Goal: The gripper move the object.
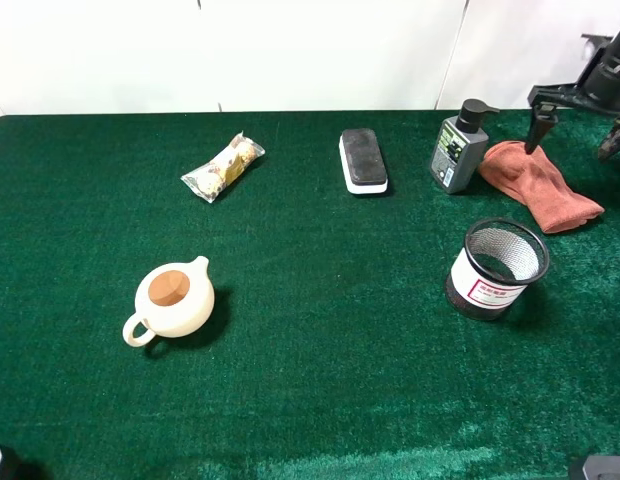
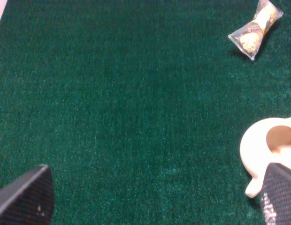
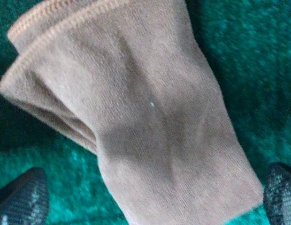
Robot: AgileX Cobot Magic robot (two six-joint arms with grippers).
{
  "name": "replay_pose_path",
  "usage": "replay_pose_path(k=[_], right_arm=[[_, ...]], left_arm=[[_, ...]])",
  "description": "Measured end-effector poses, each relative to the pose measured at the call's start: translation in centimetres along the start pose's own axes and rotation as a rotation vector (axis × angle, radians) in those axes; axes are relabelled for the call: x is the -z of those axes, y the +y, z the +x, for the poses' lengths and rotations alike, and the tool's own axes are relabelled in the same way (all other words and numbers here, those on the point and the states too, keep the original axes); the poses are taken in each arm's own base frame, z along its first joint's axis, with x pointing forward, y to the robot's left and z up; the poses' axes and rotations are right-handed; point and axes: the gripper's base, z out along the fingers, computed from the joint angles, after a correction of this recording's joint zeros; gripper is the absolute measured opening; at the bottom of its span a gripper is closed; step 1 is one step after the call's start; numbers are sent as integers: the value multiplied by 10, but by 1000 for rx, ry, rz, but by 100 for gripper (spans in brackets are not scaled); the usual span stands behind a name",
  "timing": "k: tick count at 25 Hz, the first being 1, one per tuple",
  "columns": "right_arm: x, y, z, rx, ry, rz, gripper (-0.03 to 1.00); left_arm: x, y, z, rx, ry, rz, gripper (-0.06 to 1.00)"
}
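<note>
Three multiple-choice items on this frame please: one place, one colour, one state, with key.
1. The right hand is above: A the cloth; B the snack packet; C the eraser.
2. The teapot lid is: A blue; B brown; C white.
3. The right hand is: A shut on the cloth; B shut on the bottle; C open.
Key: 1 A, its wrist view shows cloth below its fingers. 2 B, brown disc on cream body. 3 C, fingers stand wide apart.
</note>
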Motion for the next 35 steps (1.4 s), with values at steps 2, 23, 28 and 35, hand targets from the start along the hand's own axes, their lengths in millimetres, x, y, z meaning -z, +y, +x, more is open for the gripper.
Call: replay_pose_path(k=[2, 23, 28, 35], right_arm=[[8, -1, 3, 2, 8, 14, 70], [137, 6, 46, 7, -221, 30, 70], [164, 11, 79, 1, -266, 2, 70], [197, 18, 139, -2, -340, -27, 70]], left_arm=[[0, 0, 0, 0, 0, 0, 89], [0, 0, 0, 0, 0, 0, 89], [0, 0, 0, 0, 0, 0, 89], [0, 0, 0, 0, 0, 0, 89]])
